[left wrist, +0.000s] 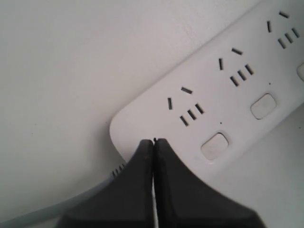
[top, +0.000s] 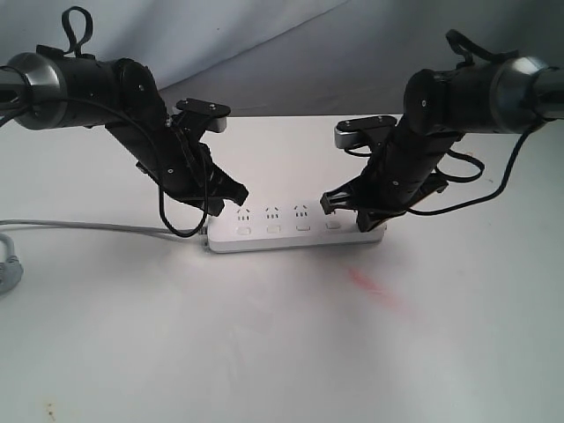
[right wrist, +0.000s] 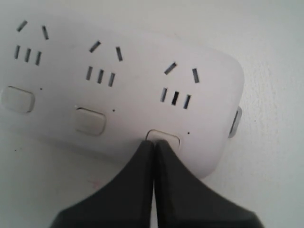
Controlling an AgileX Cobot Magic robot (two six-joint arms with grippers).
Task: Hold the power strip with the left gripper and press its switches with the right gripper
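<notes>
The white power strip lies flat mid-table, sockets up, with its grey cord running off to the left. My left gripper is shut, and its tips rest on the strip's cord end, beside the first switch. My right gripper is shut too. Its closed tips sit on the edge of the last switch at the strip's far end, covering part of that button. Other switches show uncovered along the row.
The cord's plug lies at the left edge of the white table. A faint red mark is on the surface in front of the strip. A grey backdrop rises behind the table.
</notes>
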